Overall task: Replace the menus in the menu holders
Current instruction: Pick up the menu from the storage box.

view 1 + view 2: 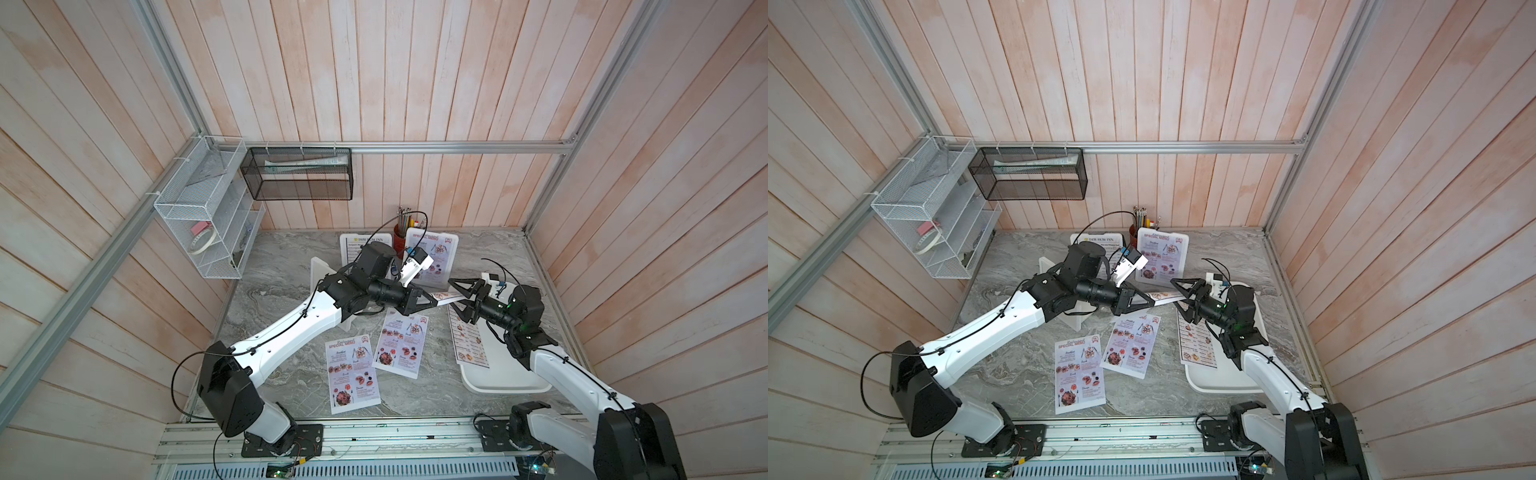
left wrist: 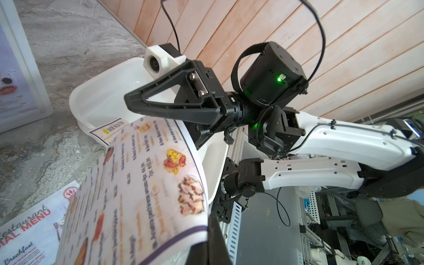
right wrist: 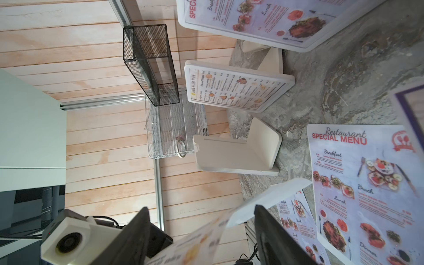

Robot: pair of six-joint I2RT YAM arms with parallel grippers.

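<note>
in both top views a white wire basket point(image 1: 195, 216) hangs at the upper left of the frame. a black mesh basket point(image 1: 299, 172) hangs just right of it on the back wall. below them, on the marble table point(image 1: 270, 270), an empty menu holder point(image 1: 321, 269) stands partly hidden behind the left arm. right of it, at the back of the table, a second holder point(image 1: 365, 243) carries a black-headed dim sum inn sheet. then comes a pencil cup point(image 1: 400, 239), then a third holder point(image 1: 438, 253) with a red-headed special menu sheet. in the lower middle one special menu point(image 1: 355, 374) lies flat on the marble, with another special menu point(image 1: 401, 343) just to its right.

at centre frame the left gripper point(image 1: 433, 299) is pinched on one edge of the held menu point(image 1: 444, 296), a dim sum inn sheet lifted clear of the table. in the left wrist view the held menu point(image 2: 142, 179) curls up from the bottom of the frame, printed side showing. the right gripper point(image 1: 449, 294) faces it with jaws spread wide, one above and one below the sheet's far edge. in the right wrist view the paper runs between the dark fingers point(image 3: 273, 234); i cannot tell whether either touches it. at the right a white tray point(image 1: 507, 378) sits under the right arm, with a further dim sum inn menu point(image 1: 469, 338) lying along its left edge.
</note>
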